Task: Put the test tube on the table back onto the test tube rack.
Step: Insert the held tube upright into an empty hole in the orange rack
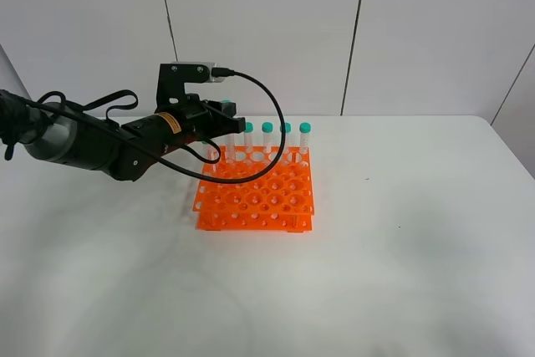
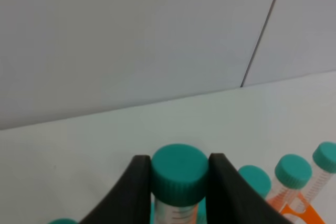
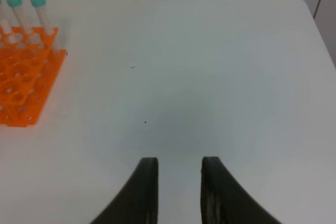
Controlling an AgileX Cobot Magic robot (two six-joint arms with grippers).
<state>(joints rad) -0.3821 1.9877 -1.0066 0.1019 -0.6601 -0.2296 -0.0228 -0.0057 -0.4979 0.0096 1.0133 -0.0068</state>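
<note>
My left gripper (image 1: 224, 120) is shut on a test tube (image 2: 178, 174), its black fingers (image 2: 139, 182) clamping the tube just below the teal cap. It holds the tube upright over the back left corner of the orange test tube rack (image 1: 255, 194). I cannot tell whether the tip is inside a hole. Several identical tubes (image 1: 267, 135) stand in the rack's back row and show beside the held one in the left wrist view (image 2: 292, 174). My right gripper (image 3: 179, 163) hovers over the bare white table (image 3: 210, 77), jaws a little apart and empty. It is out of the exterior view.
The rack's front rows of holes (image 1: 259, 206) hold nothing. The rack also shows at the edge of the right wrist view (image 3: 23, 82). The white table (image 1: 401, 232) stretches wide to the right and front. A panelled wall stands behind it.
</note>
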